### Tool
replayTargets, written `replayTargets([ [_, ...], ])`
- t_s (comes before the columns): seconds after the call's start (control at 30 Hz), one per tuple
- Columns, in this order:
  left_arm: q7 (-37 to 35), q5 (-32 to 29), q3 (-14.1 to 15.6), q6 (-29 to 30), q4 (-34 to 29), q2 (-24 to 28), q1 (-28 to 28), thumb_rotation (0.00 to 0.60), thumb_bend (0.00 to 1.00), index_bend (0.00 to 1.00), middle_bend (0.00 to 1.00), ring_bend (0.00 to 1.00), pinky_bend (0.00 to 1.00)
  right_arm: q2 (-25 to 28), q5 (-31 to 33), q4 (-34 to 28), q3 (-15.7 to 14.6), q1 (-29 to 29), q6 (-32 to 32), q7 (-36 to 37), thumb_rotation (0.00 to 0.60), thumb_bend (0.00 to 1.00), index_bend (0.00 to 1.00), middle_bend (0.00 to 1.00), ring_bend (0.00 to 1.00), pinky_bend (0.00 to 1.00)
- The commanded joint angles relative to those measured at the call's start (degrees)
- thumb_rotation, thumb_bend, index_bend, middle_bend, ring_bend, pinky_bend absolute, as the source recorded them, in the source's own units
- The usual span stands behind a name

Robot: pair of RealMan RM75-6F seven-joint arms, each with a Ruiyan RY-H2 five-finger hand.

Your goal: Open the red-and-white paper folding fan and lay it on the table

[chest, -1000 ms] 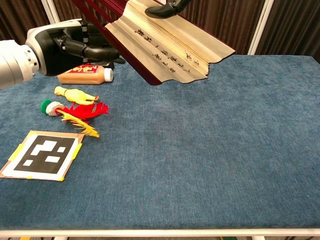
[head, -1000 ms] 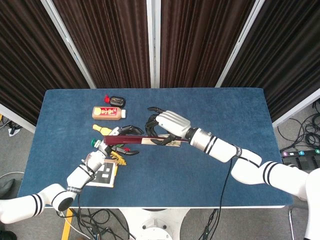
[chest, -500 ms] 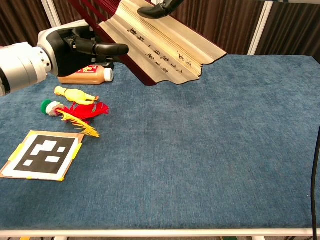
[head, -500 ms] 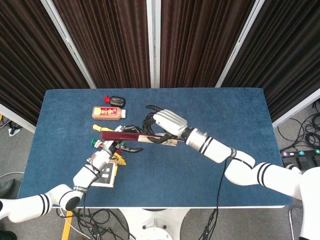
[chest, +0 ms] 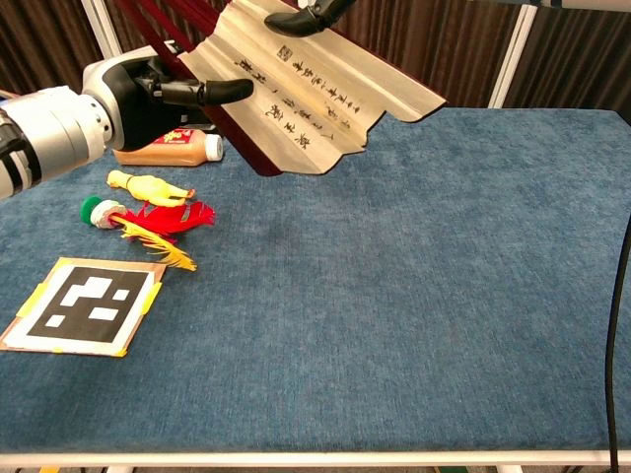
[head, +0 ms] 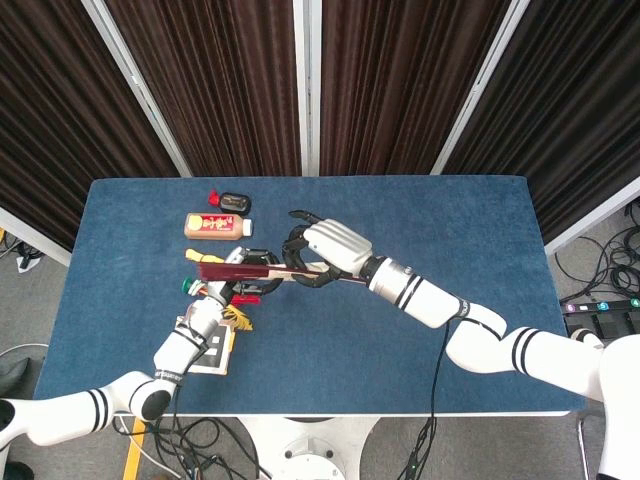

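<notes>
Since the earlier frame the red-and-white paper folding fan [chest: 311, 94] has spread wider. It hangs above the table's [chest: 414, 296] far-left part, between the gripping left hand [chest: 148, 94] and right hand [head: 325, 255].

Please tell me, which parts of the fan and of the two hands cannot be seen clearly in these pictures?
- Chest view: the fan runs past the top edge, so its pivot is cut off.
- Chest view: the right hand shows only dark fingertips at the top edge.
- Head view: the left hand is mostly covered by the fan's red ribs, so its hold is unclear.
- Head view: the fan's paper shows nearly edge-on; its writing is unreadable.
</notes>
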Motion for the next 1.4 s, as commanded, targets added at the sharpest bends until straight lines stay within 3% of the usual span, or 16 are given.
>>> replayTargets([
  [0.03, 1.6, -0.36, 0.1, 0.02, 0.2, 0.0, 0.47, 0.6, 0.4, 0.79, 0.74, 0.54, 0.44, 0.28, 0.06, -0.05, -0.08, -0.46, 0.19, -0.83, 0.6, 0.84, 0.9, 0.7, 0.31, 0.0],
  [0.5, 13.57, -2.66, 0.77, -0.17, 0.34, 4.13, 2.29, 0.6, 0.4, 0.76, 0.72, 0.54, 0.45, 1.68, -2.49, -0.23, -1.15, -3.86, 5.4, -11.65, 0.6, 0.89, 0.91, 0.71, 0.31, 0.0],
  [0.87, 26.93, -5.03, 1.46, 2.59, -0.08, 6.79, 3.97, 0.6, 0.4, 0.75, 0.72, 0.54, 0.45, 4.04, -4.35, -1.82, -2.29, -7.65, 10.16, -24.25, 0.6, 0.92, 0.92, 0.72, 0.34, 0.0],
  [1.4, 45.09, -7.84, 0.78, 9.69, -0.66, 7.1, 5.4, 0.6, 0.41, 0.73, 0.71, 0.54, 0.44, 8.56, -4.86, -8.33, -3.08, -11.38, 11.6, -40.43, 0.6, 0.93, 0.92, 0.74, 0.38, 0.0],
])
